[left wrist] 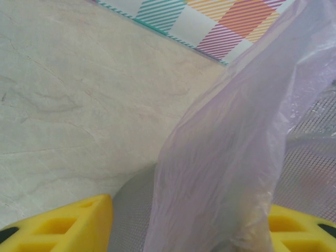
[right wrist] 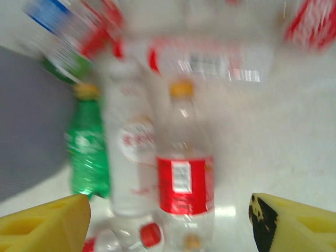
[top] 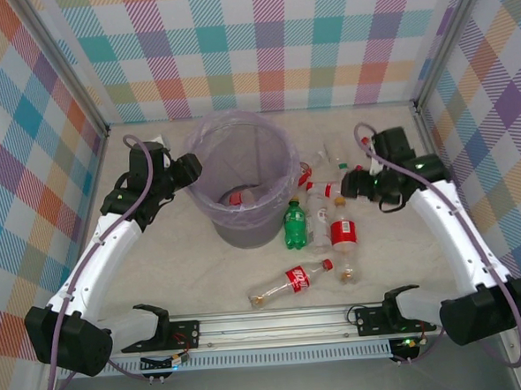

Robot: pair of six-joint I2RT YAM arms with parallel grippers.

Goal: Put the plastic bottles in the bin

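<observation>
Right tool [right wrist: 169, 212] gapes over red-labelled bottle [right wrist: 185, 184], print blurred.

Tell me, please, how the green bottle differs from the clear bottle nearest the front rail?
The green bottle is green with a yellow-orange cap; the clear bottle has a red label and cap. The green bottle sits beside the bin; the clear bottle lies near the front rail. The green bottle points towards the back wall; the clear bottle lies crosswise. Both are outside the bin.
</observation>
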